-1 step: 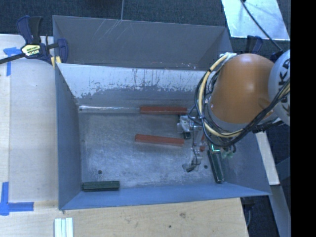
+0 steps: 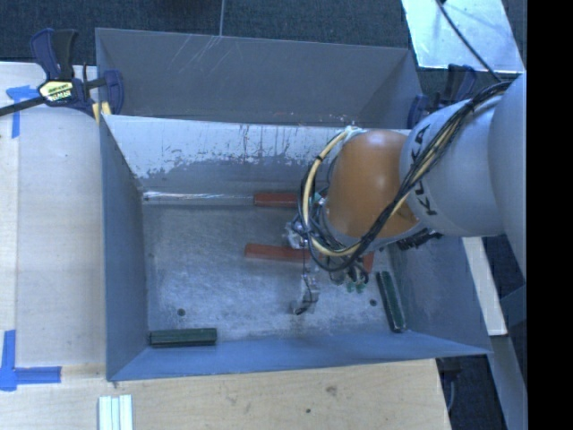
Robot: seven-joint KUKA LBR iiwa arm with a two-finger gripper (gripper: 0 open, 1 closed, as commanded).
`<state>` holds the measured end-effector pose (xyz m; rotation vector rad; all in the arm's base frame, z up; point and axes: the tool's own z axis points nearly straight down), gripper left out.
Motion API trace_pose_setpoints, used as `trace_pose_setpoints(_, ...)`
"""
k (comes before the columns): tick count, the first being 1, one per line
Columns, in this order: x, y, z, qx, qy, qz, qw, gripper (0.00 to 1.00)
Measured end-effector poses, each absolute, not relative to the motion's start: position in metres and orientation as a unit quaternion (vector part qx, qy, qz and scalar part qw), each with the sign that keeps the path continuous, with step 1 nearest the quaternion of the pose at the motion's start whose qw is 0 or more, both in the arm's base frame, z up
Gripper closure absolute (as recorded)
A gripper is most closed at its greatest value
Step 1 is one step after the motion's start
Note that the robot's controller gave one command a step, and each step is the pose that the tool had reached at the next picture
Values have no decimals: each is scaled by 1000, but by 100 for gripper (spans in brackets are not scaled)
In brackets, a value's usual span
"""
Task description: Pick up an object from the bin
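Note:
My gripper point(image 2: 306, 301) hangs below the arm's orange cover, low over the bin floor right of centre. A flat reddish-brown stick point(image 2: 271, 253) lies on the floor just above and to the left of it; the stick's right end is hidden behind the wrist. The gripper's tip is clear of the stick, over bare floor. To the right of the gripper, a dark green bar point(image 2: 389, 301) lies along the bin's right wall.
Another dark green bar point(image 2: 183, 337) lies against the front wall at the left. A second reddish-brown stick lies at the foot of the back wall. The arm and its cables cover the bin's right part.

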<state>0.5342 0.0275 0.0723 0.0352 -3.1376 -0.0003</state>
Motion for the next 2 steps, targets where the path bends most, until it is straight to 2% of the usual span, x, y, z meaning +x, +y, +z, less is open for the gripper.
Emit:
trace_pose_setpoints(1,536,27,77,11,-1000,0,-2,100)
trace_pose_setpoints(2,540,34,234,12,-1000,0,-6,100)
